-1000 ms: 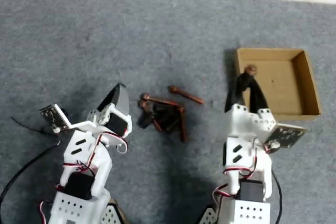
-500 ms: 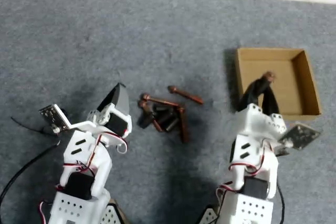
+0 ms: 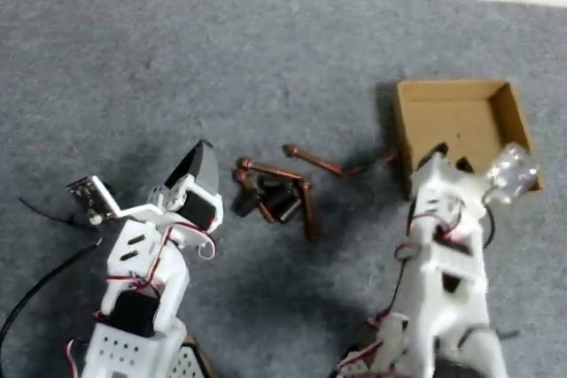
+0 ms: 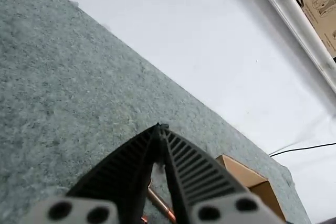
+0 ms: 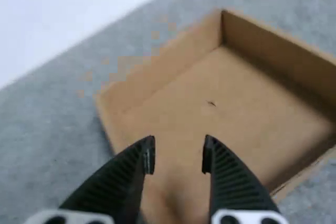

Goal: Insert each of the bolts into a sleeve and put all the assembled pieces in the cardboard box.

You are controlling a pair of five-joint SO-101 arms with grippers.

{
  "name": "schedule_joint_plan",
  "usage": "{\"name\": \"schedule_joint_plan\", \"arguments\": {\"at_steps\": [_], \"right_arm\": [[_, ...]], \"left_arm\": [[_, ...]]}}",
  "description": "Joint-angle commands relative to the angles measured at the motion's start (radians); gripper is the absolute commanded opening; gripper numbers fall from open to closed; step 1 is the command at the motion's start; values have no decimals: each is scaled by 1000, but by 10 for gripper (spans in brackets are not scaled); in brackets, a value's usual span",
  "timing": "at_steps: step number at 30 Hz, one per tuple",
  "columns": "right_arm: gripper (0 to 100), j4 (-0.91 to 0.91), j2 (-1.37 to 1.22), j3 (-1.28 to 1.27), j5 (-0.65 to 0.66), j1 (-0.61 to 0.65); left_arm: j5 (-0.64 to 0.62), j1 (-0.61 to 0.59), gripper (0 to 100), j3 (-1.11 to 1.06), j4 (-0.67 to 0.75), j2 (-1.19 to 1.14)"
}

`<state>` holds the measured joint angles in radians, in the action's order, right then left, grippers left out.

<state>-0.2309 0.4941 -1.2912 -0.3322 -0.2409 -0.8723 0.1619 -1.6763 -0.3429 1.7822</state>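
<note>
- High view: about midway between the near and far edges of the grey surface (image 3: 133,59), left of the middle, the left gripper (image 3: 203,150) hangs with its fingers pressed together and nothing between them. It is probably parked just beside the parts to leave them reachable
- At the middle of the surface lies the pile of copper-coloured bolts (image 3: 266,169) tangled with dark sleeves (image 3: 282,204). None looks fully seated, so I judge the joining work mostly undone
- One loose bolt (image 3: 312,159) lies just past the pile, towards the far edge, apart from any sleeve
- Between that bolt and the box a thin reddish streak (image 3: 372,163) lies on the surface, too blurred to name
- The right gripper (image 5: 178,142) hovers over the near left part of the cardboard box (image 3: 509,117), jaws a moderate gap apart and holding nothing. This pose suits letting a piece go from above
- The box sits near the right edge, towards the far side, open side up so parts can fall in. Its floor looks bare in the right wrist view, so delivery has hardly begun
</note>
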Motion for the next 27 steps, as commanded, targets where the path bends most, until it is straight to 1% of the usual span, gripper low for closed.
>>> {"name": "schedule_joint_plan", "arguments": {"at_steps": [1, 4, 9, 18, 20, 24, 27], "right_arm": [[130, -41, -165, 137, -5, -12], [130, -39, -189, 177, -5, -10], [130, -38, -120, 166, -2, 21], [130, -38, 173, -36, 2, 128], [130, -38, 243, -81, 9, 159], [130, -38, 366, -171, 124, 275], [130, -38, 437, -216, 137, 343]], "left_arm": [[8, 13, 7, -22, 20, 1], [8, 13, 8, -22, 20, 1], [8, 13, 7, -22, 20, 1], [8, 13, 8, -22, 20, 1], [8, 13, 8, -22, 20, 1], [8, 13, 8, -22, 20, 1], [8, 13, 8, -22, 20, 1]]}}
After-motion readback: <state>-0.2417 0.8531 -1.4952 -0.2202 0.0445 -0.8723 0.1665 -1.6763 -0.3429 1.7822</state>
